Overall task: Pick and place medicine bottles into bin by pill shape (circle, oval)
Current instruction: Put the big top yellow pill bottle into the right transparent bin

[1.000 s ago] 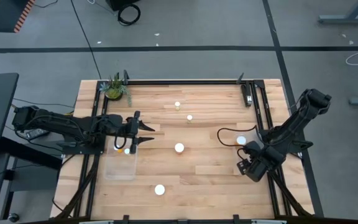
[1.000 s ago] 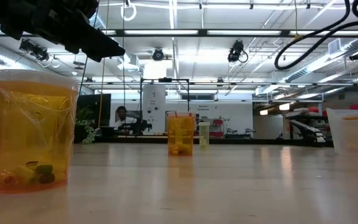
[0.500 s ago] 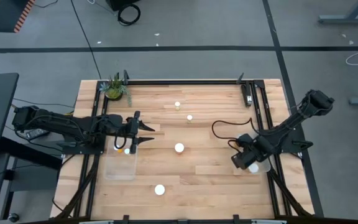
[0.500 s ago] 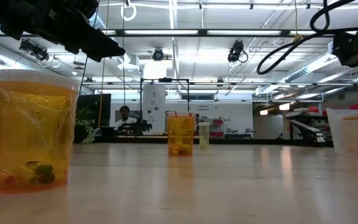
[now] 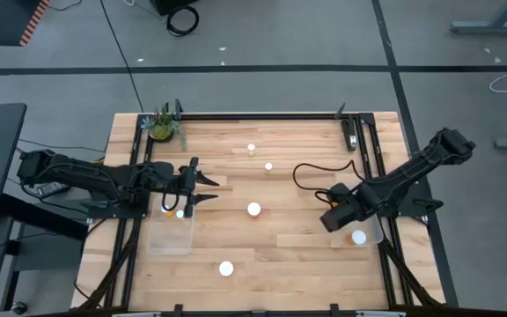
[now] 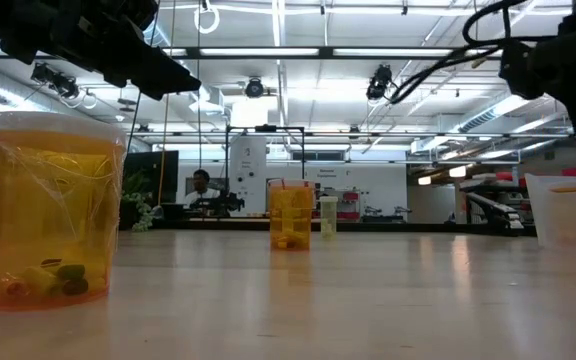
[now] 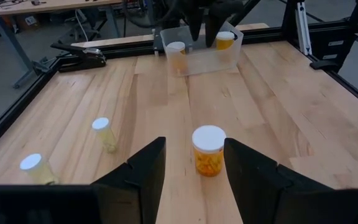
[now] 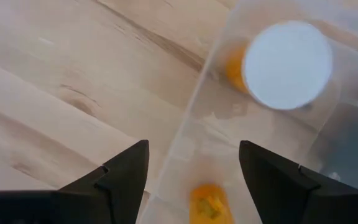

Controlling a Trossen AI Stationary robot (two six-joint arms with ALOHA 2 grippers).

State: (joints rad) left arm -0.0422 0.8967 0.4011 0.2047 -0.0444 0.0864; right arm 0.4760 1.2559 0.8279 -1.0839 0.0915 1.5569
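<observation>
Medicine bottles [image 5: 253, 210] are standing scattered over the wooden bench [image 5: 289, 255], white caps up, with two more sitting in the clear bin [image 5: 370, 232] at the right edge; another clear bin [image 5: 171, 231] is lying at the left. The right pincer [image 5: 332, 220] is hanging empty and wide over its bin's near wall; the left pincer [image 5: 208, 190] is hovering part-open, holding nothing, facing the centre bottle. To do well, it should be centring on that bottle, gripping below the cap; beyond the bench a large lit workshop is showing, a person [image 6: 200, 186] sitting far back.
</observation>
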